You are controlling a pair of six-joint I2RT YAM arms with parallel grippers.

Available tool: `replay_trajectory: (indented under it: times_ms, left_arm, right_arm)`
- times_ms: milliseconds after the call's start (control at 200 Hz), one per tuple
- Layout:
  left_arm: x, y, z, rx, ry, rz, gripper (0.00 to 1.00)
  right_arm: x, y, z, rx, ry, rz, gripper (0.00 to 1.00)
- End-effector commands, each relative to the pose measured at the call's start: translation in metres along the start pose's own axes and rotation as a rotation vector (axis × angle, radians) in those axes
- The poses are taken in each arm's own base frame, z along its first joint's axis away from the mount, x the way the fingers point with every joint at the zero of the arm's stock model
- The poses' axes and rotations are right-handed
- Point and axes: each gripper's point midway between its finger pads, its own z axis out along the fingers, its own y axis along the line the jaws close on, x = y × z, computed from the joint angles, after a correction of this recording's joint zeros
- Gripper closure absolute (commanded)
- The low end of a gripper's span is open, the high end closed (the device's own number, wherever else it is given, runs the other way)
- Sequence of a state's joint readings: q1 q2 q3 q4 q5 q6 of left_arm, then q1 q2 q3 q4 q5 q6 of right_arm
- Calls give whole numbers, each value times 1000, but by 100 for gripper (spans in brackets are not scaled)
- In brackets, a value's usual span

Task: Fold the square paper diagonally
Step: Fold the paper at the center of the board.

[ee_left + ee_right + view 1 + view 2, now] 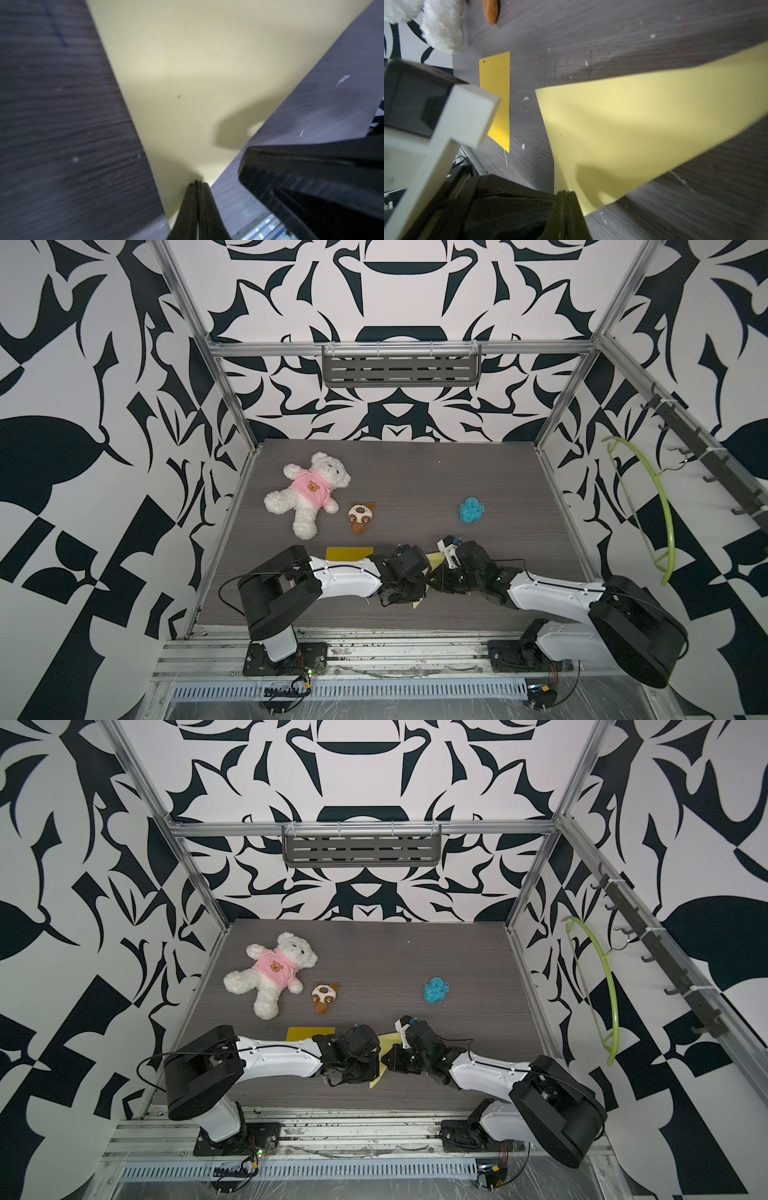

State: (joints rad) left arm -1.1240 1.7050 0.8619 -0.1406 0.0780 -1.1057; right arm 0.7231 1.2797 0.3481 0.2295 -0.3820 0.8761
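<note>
**Both grippers pinching one pale sheet**

My left gripper (198, 186) is clamped on a corner of the pale yellow paper (187, 83), and my right gripper (566, 195) pinches another corner. The single plain, matte sheet sits near-centre on the table (415, 481), between my wrists. Just left lies one darker yellow card (349, 553). Farther off are one teddy bear (309, 493), one small plush (360, 516) and one blue tangle (471, 510).

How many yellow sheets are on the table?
2. The pale yellow paper is front-centre where both arms meet; the darker yellow card lies flat to its left, partly under the left arm. The arms may hide more.
</note>
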Motion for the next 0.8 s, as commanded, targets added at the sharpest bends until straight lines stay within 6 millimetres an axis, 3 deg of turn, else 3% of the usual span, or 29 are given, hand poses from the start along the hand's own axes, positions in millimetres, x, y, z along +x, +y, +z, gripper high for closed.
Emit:
replay_trajectory:
  times_ms: [0, 335, 510, 795]
  left_arm:
    - [21, 36, 12, -133, 79, -3, 93]
    - [22, 36, 14, -128, 82, -9, 94]
    - [23, 38, 14, -128, 83, -13, 95]
    - [24, 37, 15, -124, 85, -13, 97]
  right_arm:
    - [8, -1, 3, -16, 14, -11, 93]
    - [11, -29, 16, 83, 20, -5, 94]
    - [11, -46, 11, 157, -3, -6, 95]
    - [-11, -60, 7, 214, -65, 31, 95]
